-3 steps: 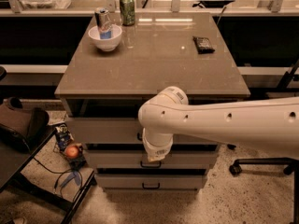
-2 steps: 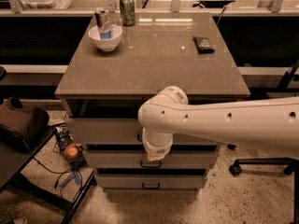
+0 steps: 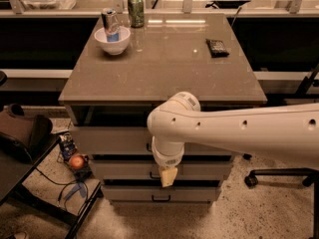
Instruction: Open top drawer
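The top drawer (image 3: pixel 112 141) is the uppermost grey-beige front of the cabinet under the table top (image 3: pixel 164 68). It sits flush with the two drawers below. Only the left end of its black handle (image 3: pixel 148 147) shows; the rest is hidden behind my white arm (image 3: pixel 239 131), which reaches in from the right. My gripper (image 3: pixel 168 177) hangs down from the wrist in front of the drawer fronts, its beige tip level with the middle drawer (image 3: pixel 124 169), just below the top drawer's centre.
On the table stand a white bowl (image 3: pixel 112 40) holding a can, a green can (image 3: pixel 135 10) and a small black object (image 3: pixel 218 47). The bottom drawer's handle (image 3: pixel 160 199) shows. An apple (image 3: pixel 76 161), cables and a brown bag (image 3: pixel 22 131) lie at left; a chair base (image 3: pixel 259 178) stands at right.
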{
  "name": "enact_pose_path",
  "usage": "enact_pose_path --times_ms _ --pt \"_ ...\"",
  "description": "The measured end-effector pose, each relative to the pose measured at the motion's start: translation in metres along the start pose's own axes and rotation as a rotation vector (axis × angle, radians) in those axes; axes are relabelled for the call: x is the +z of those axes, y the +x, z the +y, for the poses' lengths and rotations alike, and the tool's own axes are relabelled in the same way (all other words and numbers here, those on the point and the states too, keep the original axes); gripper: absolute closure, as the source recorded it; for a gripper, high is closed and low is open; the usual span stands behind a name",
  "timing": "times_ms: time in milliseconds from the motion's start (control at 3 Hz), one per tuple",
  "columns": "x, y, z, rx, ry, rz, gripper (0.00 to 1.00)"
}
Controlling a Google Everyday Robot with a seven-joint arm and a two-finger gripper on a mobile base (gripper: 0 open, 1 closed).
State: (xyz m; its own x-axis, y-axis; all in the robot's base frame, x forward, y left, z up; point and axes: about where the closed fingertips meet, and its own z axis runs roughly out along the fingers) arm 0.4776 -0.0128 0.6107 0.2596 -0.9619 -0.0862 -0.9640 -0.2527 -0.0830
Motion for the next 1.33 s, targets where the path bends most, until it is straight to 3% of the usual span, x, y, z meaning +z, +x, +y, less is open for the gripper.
enact_pose_path --times_ms 333,667,1000,1333 --pt "0.0 0.0 0.0 0.0 0.0 0.0 0.64" --pt "0.0002 0.0002 0.0005 0.0 -0.001 0.001 0.93" --pt "0.0002 0.0002 0.0005 0.0 -0.001 0.001 1.0" --pt "0.0001 0.0002 0.0006 0.0 -0.001 0.001 1.0"
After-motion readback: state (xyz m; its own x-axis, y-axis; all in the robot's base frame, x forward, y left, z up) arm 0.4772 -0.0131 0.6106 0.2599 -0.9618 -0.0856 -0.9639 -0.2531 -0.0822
